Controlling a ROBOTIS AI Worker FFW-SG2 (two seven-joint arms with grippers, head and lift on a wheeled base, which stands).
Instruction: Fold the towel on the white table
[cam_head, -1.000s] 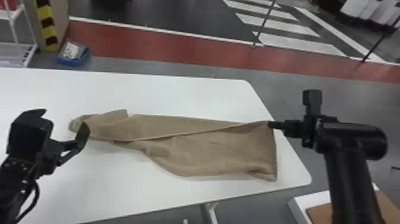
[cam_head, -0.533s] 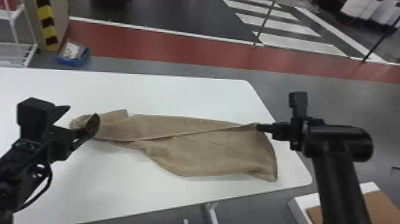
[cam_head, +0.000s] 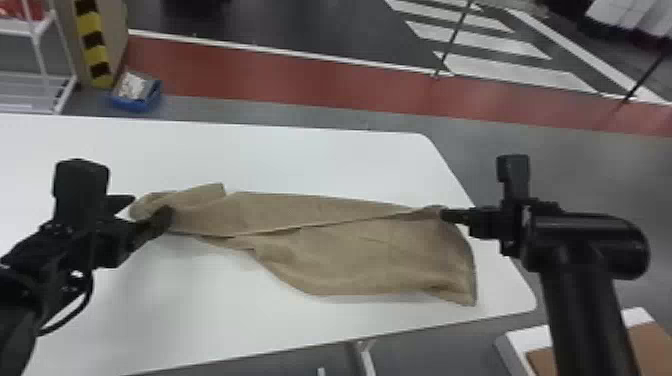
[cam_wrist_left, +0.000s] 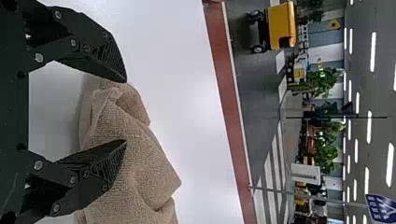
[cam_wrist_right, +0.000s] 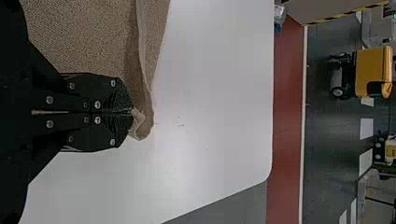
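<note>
While the right end effector (cam_wrist_right: 132, 112) pinches one towel (cam_head: 350, 260) corner, the left end effector (cam_wrist_left: 126, 111) stands open at the bunched end; apparent step, grasping; next, left closure.

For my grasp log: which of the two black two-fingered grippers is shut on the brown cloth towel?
The right gripper: its closed fingertips pinch the towel, while the left gripper has its fingers apart.

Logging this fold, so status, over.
Right gripper shut on towel corner. Left gripper open at towel's bunched left end. Towel partly folded on table. No obstruction seen.
</note>
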